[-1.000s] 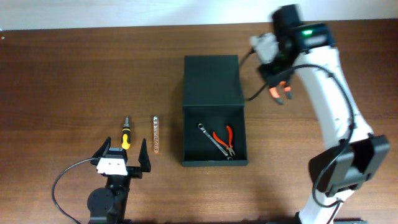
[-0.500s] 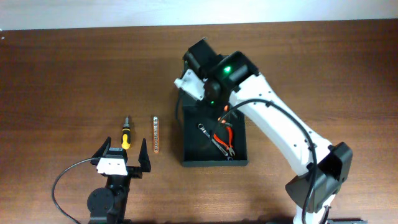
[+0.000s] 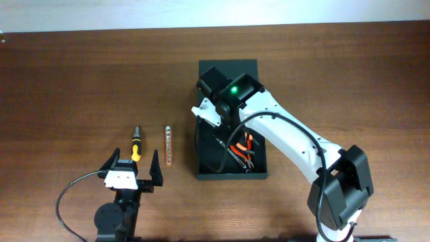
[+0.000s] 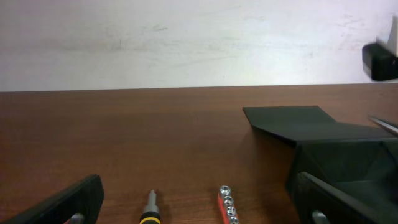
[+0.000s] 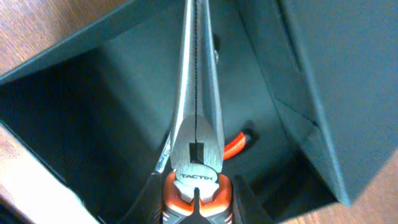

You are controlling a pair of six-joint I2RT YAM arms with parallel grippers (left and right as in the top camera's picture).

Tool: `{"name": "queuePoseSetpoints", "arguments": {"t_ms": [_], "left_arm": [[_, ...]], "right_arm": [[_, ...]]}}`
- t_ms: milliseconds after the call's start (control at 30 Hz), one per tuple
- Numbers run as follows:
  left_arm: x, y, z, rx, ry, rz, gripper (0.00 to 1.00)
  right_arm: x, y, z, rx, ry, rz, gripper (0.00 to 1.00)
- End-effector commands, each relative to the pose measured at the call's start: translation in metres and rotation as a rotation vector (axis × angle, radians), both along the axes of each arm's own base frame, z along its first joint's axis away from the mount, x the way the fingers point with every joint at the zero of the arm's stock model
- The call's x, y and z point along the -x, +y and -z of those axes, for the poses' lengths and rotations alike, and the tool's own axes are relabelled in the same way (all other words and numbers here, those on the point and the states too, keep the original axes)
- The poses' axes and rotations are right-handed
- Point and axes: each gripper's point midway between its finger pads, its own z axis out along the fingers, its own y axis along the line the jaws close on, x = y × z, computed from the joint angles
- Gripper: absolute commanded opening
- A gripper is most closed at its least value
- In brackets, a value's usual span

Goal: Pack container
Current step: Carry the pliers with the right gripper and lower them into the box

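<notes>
the container (image 3: 232,177), a matte black square box, sits on the brown wooden table (image 3: 80,81) right of centre. its flap lid (image 3: 228,70) is folded back flat on the far side, so the inside is open to the overhead camera. on its floor lie a pair of orange-handled pliers (image 3: 246,151) and, just beside them to the left, a silver wrench (image 3: 221,141), partly hidden by the arm.

the white right arm (image 3: 295,141) reaches in from the near right, and its wrist, with a green light (image 3: 234,89) showing, hangs over the container where lid meets box. the right gripper (image 5: 196,202) is clamped narrowly on the orange grips of a pair of long-nose pliers (image 5: 196,93). in the right wrist view one dark finger presses on each side of the handles. the tool's long steel nose is closed and points away from the gripper, down into the container. an orange handle on the floor shows just past it. i cannot tell whether the tip touches the floor.

the left gripper (image 3: 133,160) sits low at the near left, well apart from the container, with its fingers (image 4: 74,196) spread wide and nothing between them. just beyond it on the table lies a screwdriver (image 3: 136,143) with a yellow and black handle, tip pointing away. beside that, to the right, is a narrow red strip of silver bits (image 3: 168,146), parallel to the screwdriver and not touching it.
</notes>
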Motion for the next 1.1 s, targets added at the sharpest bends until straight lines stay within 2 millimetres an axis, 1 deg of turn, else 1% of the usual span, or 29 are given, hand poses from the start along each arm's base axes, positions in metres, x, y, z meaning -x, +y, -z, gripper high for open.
{"name": "queuePoseSetpoints", "arguments": {"t_ms": [0,200,333,533,867,1000,1067], "left_arm": [[0.000,0.001,0.001,-0.016,0.000,-0.005,0.99],[0.000,0.001,0.001,-0.016,0.000,-0.005,0.99],[0.000,0.001,0.001,-0.016,0.000,-0.005,0.99],[0.000,0.001,0.001,-0.016,0.000,-0.005,0.99],[0.000,0.001,0.001,-0.016,0.000,-0.005,0.99],[0.000,0.001,0.001,-0.016,0.000,-0.005,0.99],[0.000,0.001,0.001,-0.016,0.000,-0.005,0.99]], "right_arm": [[0.005,0.006,0.006,-0.040,0.022,0.003,0.04],[0.010,0.007,0.019,-0.048,0.044,0.001,0.05],[0.013,0.004,0.033,-0.039,0.056,0.002,0.05],[0.025,-0.005,0.056,-0.002,0.102,0.004,0.05],[0.029,-0.009,0.076,0.031,0.143,0.005,0.05],[0.029,-0.009,0.080,0.035,0.149,0.006,0.06],[0.028,-0.008,0.081,0.034,0.146,0.005,0.08]]}}
